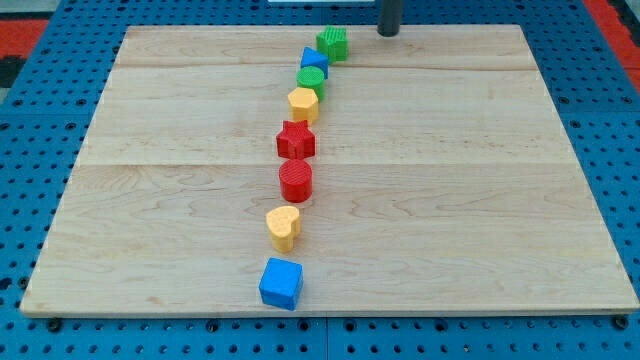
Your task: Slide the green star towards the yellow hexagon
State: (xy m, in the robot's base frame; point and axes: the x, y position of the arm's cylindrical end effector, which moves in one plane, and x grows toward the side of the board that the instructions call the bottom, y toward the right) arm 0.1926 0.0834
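**Blocks strung in a line down the board, tip at the top edge**

While the wooden board (480,200) fills most of the view and carries every block, it sits on a blue pegboard (30,330) that shows around its edges, with a red patch (30,30) at the view's top left corner. No box, tray or bowl shows; the board is the only thing bearing anything.

Eight blocks run in a loose line from the view's top centre down to the bottom. At the bottom stands a blue cube (281,283), the biggest in view and well apart from its neighbour. Above it lies a yellow heart (283,227), then a red cylinder (296,181), then a red star (296,141) just above that. Next comes the yellow hexagon (303,103), which touches a green block (311,79), rounded in outline; its exact shape I cannot tell. A small blue block (314,60) sits right above, shape unclear. The green star (333,44) lies at the head of the line, near the board's top edge, with those two blocks standing between it and the hexagon.

My tip (388,34) is at the board's top edge, just to the view's right of the green star and apart from it. The arm carries only a rod, with no pincer to be open or closed.
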